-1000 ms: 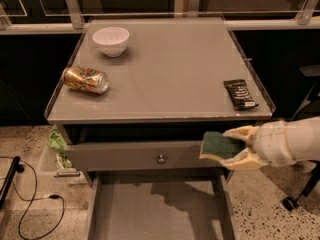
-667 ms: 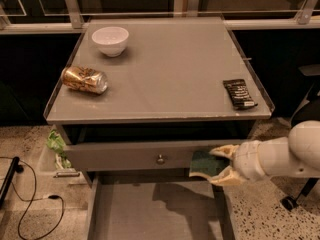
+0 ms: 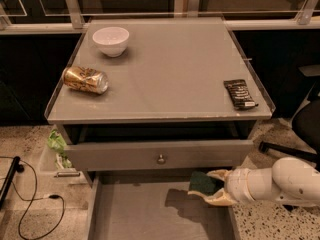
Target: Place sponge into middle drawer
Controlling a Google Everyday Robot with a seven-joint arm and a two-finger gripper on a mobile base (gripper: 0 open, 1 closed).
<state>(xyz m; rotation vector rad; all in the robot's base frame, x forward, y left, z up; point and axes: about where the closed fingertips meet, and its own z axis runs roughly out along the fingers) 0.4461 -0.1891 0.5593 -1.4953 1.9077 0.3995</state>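
The sponge shows its dark green side and sits between the fingers of my gripper. The gripper is shut on it and reaches in from the right on a white arm. It holds the sponge just above the right rear part of the middle drawer. That drawer is pulled open, wide and shallow with a plain grey floor. The sponge's shadow falls on the floor below it.
Above, the top drawer with a small round knob stands slightly open. On the cabinet top lie a white bowl, a gold can on its side and a black snack bar wrapper. Cables lie on the floor at left.
My gripper has moved down and to the left with the sponge, from beside the top drawer's front to just above the open middle drawer.
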